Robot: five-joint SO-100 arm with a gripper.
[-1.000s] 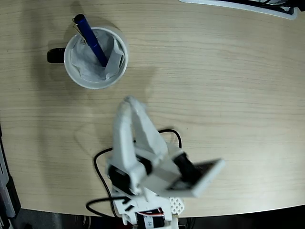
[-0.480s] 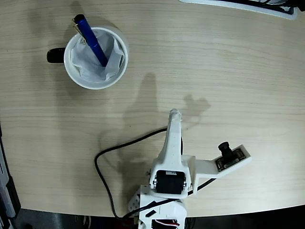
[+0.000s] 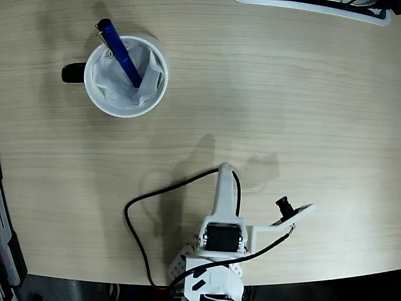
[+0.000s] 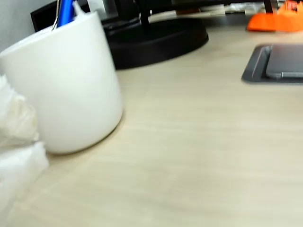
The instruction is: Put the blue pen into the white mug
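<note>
In the fixed view the white mug (image 3: pixel 125 78) stands at the upper left with its black handle (image 3: pixel 73 73) pointing left. The blue pen (image 3: pixel 119 51) leans inside it on crumpled white lining, its clip end sticking out over the far rim. My gripper (image 3: pixel 224 169) lies low near the table's front edge, far from the mug, shut and empty. In the wrist view the mug (image 4: pixel 61 85) fills the left side, and the pen's top (image 4: pixel 65 10) shows above its rim. A white finger (image 4: pixel 16 161) shows at the lower left.
A black cable (image 3: pixel 135 219) loops beside the arm's base. A white strip (image 3: pixel 313 7) runs along the far right edge of the table. The wrist view shows a black round base (image 4: pixel 156 40), a dark flat slab (image 4: pixel 279 64) and something orange (image 4: pixel 279 19) beyond the mug.
The arm has swung away from the mug, pulled back toward the table's front edge and folded down. The pen has stayed in the mug.
</note>
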